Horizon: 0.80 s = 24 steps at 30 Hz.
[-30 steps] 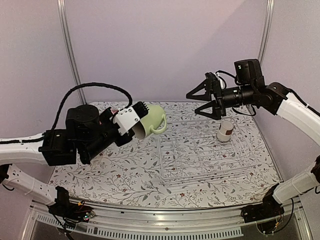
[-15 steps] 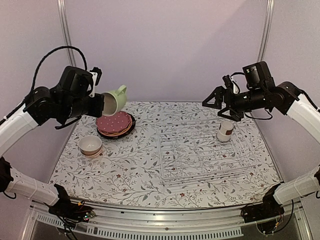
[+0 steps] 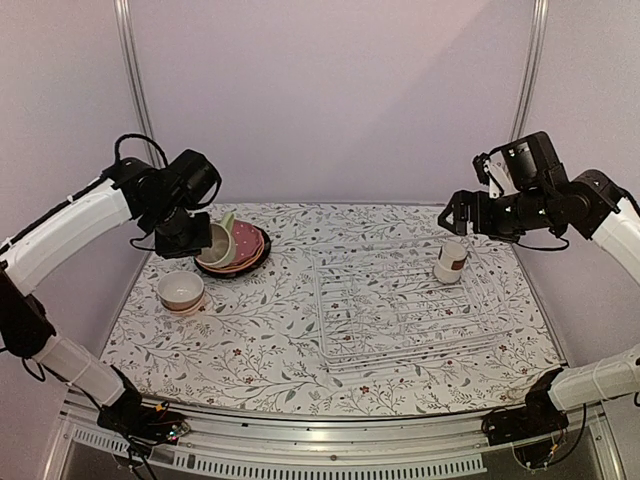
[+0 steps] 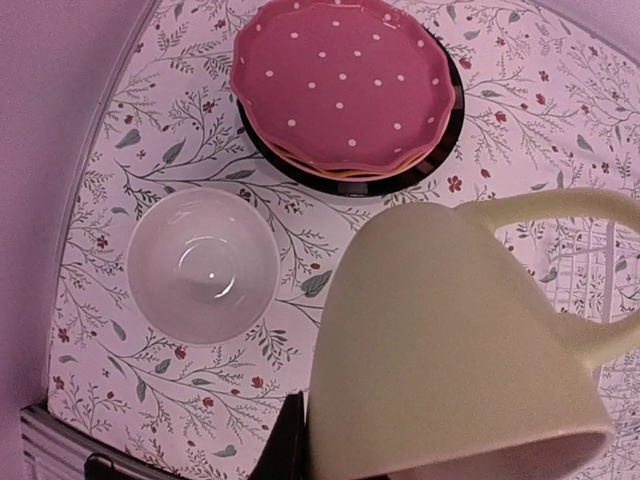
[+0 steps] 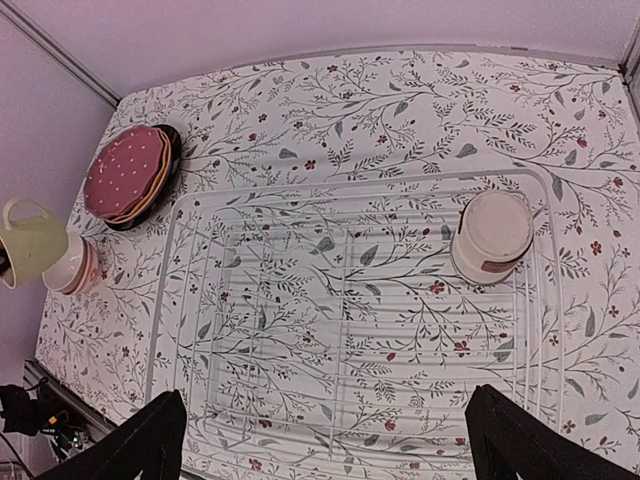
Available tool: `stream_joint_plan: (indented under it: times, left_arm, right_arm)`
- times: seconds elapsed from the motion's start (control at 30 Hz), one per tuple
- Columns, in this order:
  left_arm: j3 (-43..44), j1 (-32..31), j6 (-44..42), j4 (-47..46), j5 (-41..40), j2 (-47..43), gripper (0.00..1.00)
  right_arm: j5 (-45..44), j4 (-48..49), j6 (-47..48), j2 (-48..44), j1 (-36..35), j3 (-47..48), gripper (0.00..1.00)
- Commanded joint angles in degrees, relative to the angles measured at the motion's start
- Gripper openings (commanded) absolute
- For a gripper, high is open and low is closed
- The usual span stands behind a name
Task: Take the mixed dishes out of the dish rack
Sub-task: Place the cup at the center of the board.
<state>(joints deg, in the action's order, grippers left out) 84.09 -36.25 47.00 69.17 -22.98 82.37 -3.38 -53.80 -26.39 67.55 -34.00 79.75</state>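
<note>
In the top view the left arm has swung the pale green cup away from the dish rack over the last second and brought it partway down, still well above the table, in front of the plate stack in this view; the left gripper is clamped on it, cup tilted, and it does not touch the plates yet. The plain white bowl, stacked on a pinkish one, sits just beside the stack, toward the near edge. The right gripper has drawn back and spread wide, hanging above the small grey-white cup, which stands upright at the rack's far-right corner, well apart from the jaws. In the left wrist view the green cup fills the lower right, handle pointing right, with the maroon dotted plate topping the stack beyond it and the bowl to its left. In the right wrist view my open fingers frame the rack, which holds nothing but the small cup. I judge that once the green cup is released, that small cup is the last piece to lift out.
</note>
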Motion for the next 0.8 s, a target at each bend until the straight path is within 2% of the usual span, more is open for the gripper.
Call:
stream_joint_plan:
  times: [0.0, 0.77]
  left_arm:
    - [-0.81, 4.58, 4.84, 0.43, 7.56, 2.48, 0.00]
    - [-3.64, 7.75, 5.10, -2.14, 20.31, 17.34, 0.00]
  right_arm:
    - [-3.42, -1.89, 1.96, -0.40, 0.21, -2.07, 0.99]
    - [-2.95, -1.82, 3.37, 0.20, 0.18, -3.57, 0.99]
